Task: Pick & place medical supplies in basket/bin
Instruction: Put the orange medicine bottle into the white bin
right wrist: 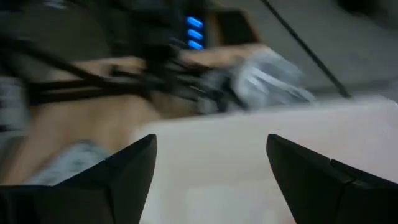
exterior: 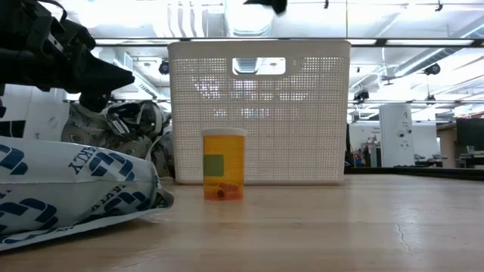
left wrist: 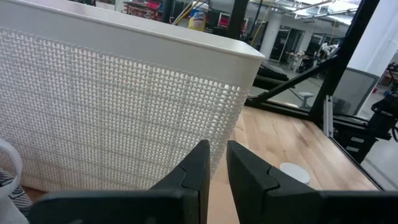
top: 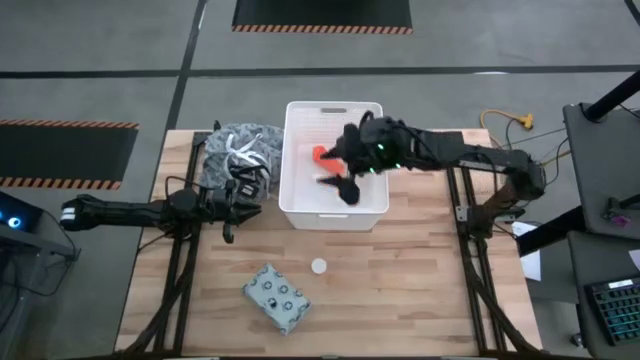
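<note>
inside the white bin (top: 296,160) lies an orange item (top: 320,154), under the right claw (top: 338,176), fingers apart.

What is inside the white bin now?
An orange item lies in the bin. The right tool, open, hangs over the bin and covers part of its floor, so other items there cannot be ruled out.

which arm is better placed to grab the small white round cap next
Left, probably. The left gripper sits empty, fingers nearly shut, beside the white ribbed plastic bin, nearer the small white round cap. The right gripper hangs open over the bin.
</note>
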Controlling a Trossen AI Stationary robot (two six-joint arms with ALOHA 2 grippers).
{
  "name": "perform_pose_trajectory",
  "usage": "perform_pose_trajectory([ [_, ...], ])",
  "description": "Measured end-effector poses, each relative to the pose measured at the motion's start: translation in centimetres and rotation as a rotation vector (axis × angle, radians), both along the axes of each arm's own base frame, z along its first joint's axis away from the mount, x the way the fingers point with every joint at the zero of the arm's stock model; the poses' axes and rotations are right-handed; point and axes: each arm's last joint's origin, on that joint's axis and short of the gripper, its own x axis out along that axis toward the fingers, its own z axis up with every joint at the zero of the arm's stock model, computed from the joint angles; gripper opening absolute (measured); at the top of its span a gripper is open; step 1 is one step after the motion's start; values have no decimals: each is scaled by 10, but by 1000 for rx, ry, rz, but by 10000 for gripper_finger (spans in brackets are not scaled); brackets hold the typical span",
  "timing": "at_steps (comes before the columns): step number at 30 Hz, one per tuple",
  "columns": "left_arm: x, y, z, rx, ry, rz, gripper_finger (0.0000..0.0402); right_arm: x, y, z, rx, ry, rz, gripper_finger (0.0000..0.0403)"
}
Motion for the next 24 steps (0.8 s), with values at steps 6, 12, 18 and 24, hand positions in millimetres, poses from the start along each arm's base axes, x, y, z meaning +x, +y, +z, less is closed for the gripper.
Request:
perform_pose_trajectory([
  [6, 0, 0, 0, 0, -1, 0, 38, -6, 46, 4, 108, -98, 235, 276],
  [12, 0, 0, 0, 0, -1, 0, 38, 7, 88, -12, 93, -112, 363, 267],
  [18, 0, 0, 0, 0, 0, 0, 38, 26, 113, -36, 75, -68, 432, 267],
  [24, 0, 0, 0, 0, 0, 0, 38, 36, 121, -71, 166, 132, 389, 267],
])
